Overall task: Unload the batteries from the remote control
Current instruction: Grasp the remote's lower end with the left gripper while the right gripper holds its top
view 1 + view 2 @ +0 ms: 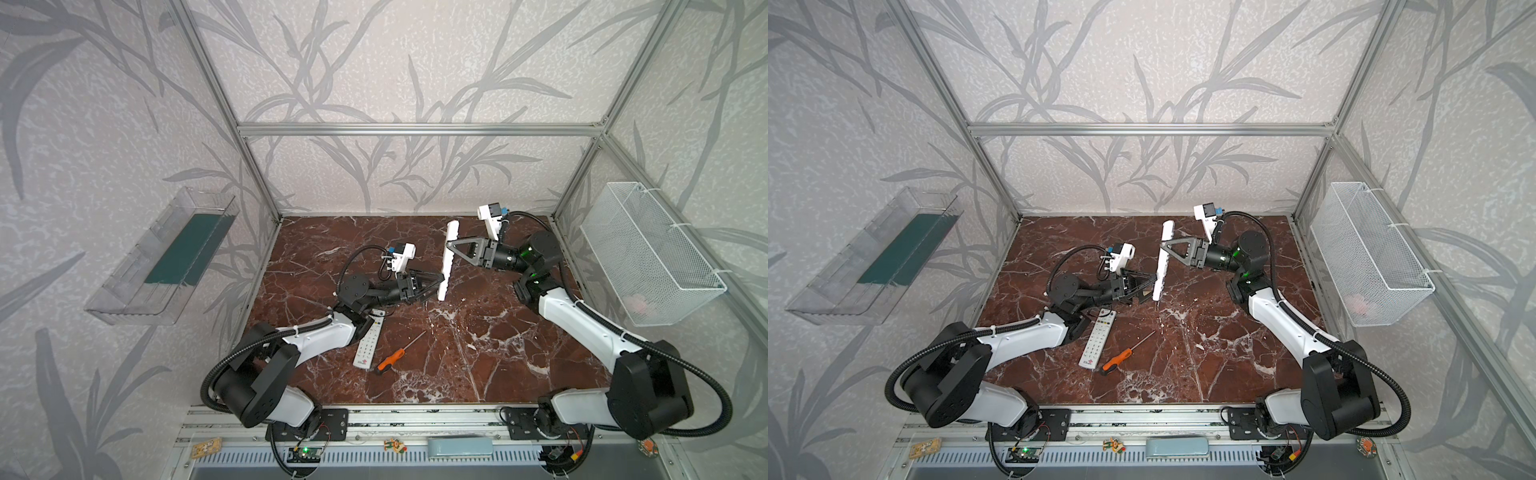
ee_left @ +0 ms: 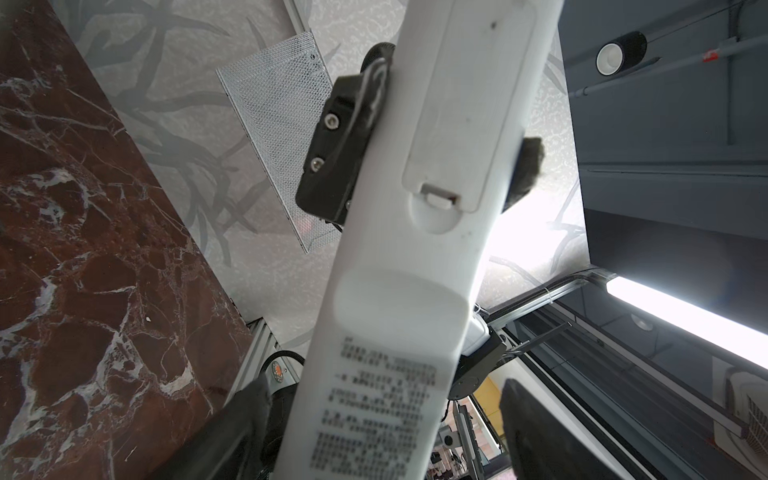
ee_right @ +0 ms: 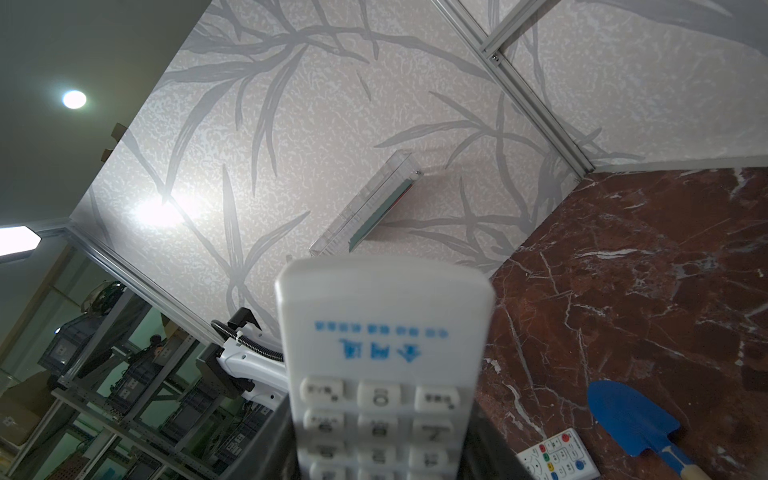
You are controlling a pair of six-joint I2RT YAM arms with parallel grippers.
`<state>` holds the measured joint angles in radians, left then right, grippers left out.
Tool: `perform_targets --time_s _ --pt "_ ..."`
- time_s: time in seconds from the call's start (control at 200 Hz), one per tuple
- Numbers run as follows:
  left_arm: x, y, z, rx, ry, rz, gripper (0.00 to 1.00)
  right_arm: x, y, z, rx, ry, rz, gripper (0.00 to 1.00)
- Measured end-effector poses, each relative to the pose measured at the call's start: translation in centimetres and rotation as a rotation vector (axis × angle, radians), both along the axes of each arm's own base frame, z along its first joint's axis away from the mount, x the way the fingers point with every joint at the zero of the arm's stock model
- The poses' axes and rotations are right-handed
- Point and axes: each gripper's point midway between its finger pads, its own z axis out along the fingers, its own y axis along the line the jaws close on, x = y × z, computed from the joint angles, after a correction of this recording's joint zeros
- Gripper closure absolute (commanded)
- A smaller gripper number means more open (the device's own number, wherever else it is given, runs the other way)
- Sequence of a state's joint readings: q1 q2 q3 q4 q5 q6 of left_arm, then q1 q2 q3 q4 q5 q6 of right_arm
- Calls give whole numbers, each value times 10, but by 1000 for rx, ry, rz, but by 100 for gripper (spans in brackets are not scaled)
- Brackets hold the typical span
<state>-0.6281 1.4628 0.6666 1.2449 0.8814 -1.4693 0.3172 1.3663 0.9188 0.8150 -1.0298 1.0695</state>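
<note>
A: From above, where's the remote?

B: In both top views the remote [image 1: 448, 270] [image 1: 1161, 268] is held up over the table [image 1: 478, 353], toward the middle of its back edge. The right gripper [image 1: 452, 246] is clamped across its upper half. The left gripper [image 1: 439, 286] has its jaws spread around the lower end.

A: Anything lying on the table?

B: A second remote [image 1: 368, 343] toward the front, left of the middle, partly under the left arm, with a screwdriver [image 1: 392, 357] just beside it.

A: Left wrist?

B: The remote [image 2: 399, 291] shows its back, close up. The cover [image 2: 465, 104] sits closed, so the batteries are hidden. The right gripper's fingers [image 2: 332, 145] press both its sides, and one left finger [image 2: 536, 428] stands clear of it.

A: Right wrist?

B: The remote's button face [image 3: 386, 340], blurred, gripped between dark fingers [image 3: 266, 453]. On the table beyond lie the second remote [image 3: 557, 457] and a blue shovel [image 3: 631, 415].
</note>
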Motion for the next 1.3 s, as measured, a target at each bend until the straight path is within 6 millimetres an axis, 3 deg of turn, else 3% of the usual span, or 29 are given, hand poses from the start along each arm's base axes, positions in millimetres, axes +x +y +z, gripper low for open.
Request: perform_targets --time_s 0.375,0.67,0.785,0.895,0.98,1.11,1.3 --pt "-7 -5 -6 48 -55 -31 21 0 -1 -4 16 43 2 73" --pt "-11 -9 -7 81 -96 -50 54 1 -1 -10 21 92 0 70" --pt "-11 -9 -8 85 -111 -53 61 2 -1 -12 22 124 0 56" --pt "-12 -9 -11 97 -103 -60 66 3 -2 -14 16 119 -9 17" --pt "-9 -9 -23 145 -74 -63 67 8 -6 -17 7 114 -31 1" --pt "-5 -6 -46 323 -64 -38 71 25 -28 -38 -56 188 -147 1" --pt "9 17 -52 679 -215 71 72 35 -75 -78 -301 312 -413 1"
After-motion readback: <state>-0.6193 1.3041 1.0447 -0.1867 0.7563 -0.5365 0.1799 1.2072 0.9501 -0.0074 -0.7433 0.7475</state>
